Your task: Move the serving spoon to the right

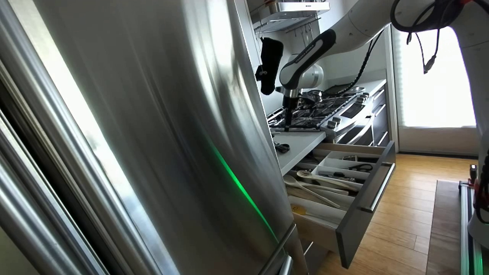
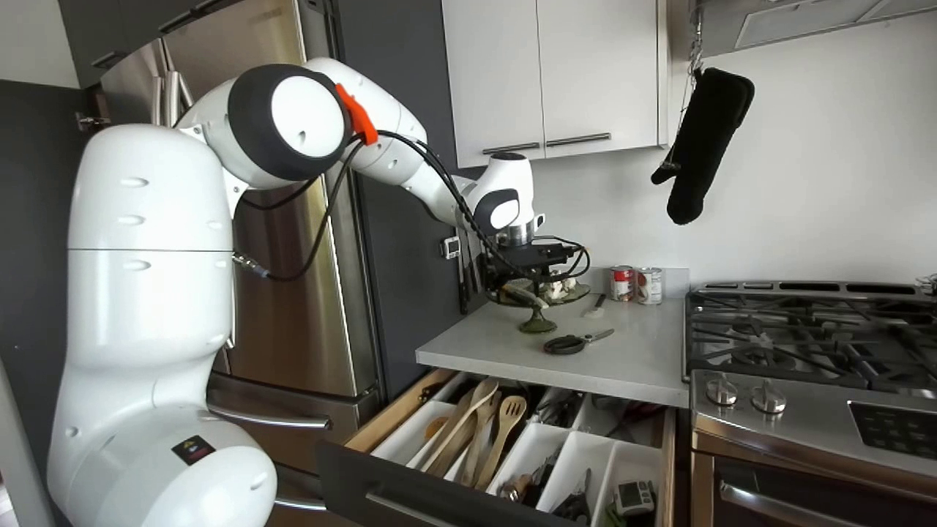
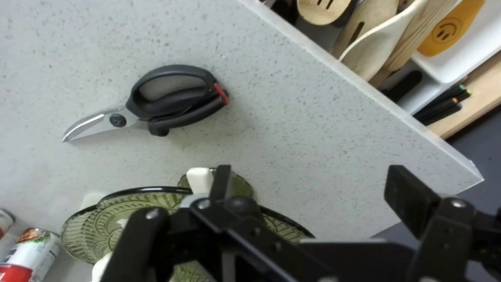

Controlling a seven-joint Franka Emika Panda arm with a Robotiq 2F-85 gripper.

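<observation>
Which utensil is the serving spoon is not certain. A plain wooden spoon lies in the open drawer in both exterior views (image 1: 292, 181) (image 2: 479, 395) and in the wrist view (image 3: 368, 55). A slotted wooden spoon lies beside it (image 1: 305, 175) (image 2: 510, 416) (image 3: 323, 9). A white-handled utensil (image 3: 199, 180) rests at the green glass stand (image 3: 146, 199); its far end is hidden by my gripper. My gripper (image 3: 309, 184) is open, with nothing between its fingers. It points down over the counter, beside the stand; in an exterior view, it (image 1: 287, 124) is above the countertop, apart from the drawer.
Black-handled scissors (image 3: 176, 98) lie on the counter (image 2: 505, 351). Cans (image 2: 648, 285) stand at the back wall. The drawer front (image 2: 439, 490) sticks out below the counter. The fridge (image 1: 172, 114) and tall panel flank the arm. The stove (image 2: 790, 359) adjoins the counter.
</observation>
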